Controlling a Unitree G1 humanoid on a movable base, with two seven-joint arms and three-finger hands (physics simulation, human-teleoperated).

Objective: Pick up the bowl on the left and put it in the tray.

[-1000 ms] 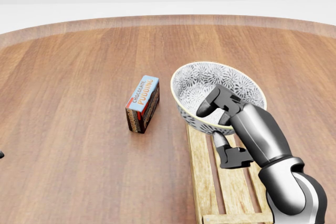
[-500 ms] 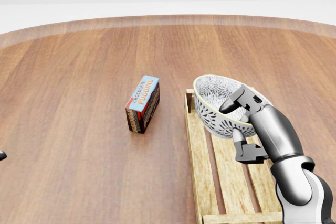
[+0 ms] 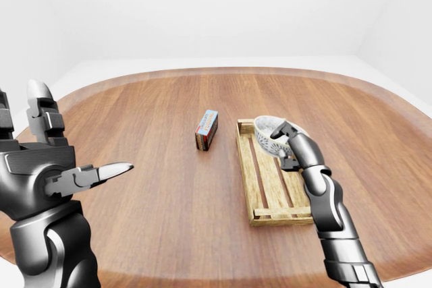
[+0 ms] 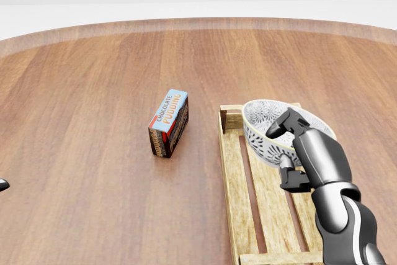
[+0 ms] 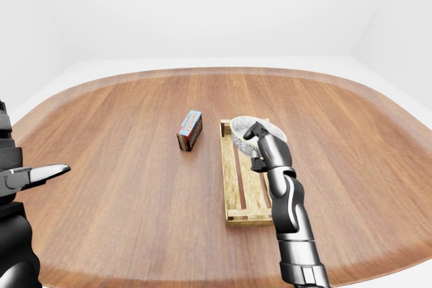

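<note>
Holding the bowl (image 4: pixel 265 130) by its rim, the right hand (image 4: pixel 291 147) has one finger hooked inside the wall and another pressed on the outside. The bowl sits over the upper end of the tray (image 4: pixel 239 178) in the head view, tilted, its mouth turned up and toward the view's left; whether its underside touches the slats cannot be told. Being round, it has no long axis; the tray's long axis runs top to bottom in that view.

Progress, as judged: pickup and carry are complete; lowering, levelling and release are left.

The left hand (image 3: pixel 57 166) stands raised at the left of the left-eye view, fingers spread wide, holding nothing. A pudding box (image 4: pixel 169 122) lies on the tabletop (image 4: pixel 80 103) near the tray's left side, apart from it.
</note>
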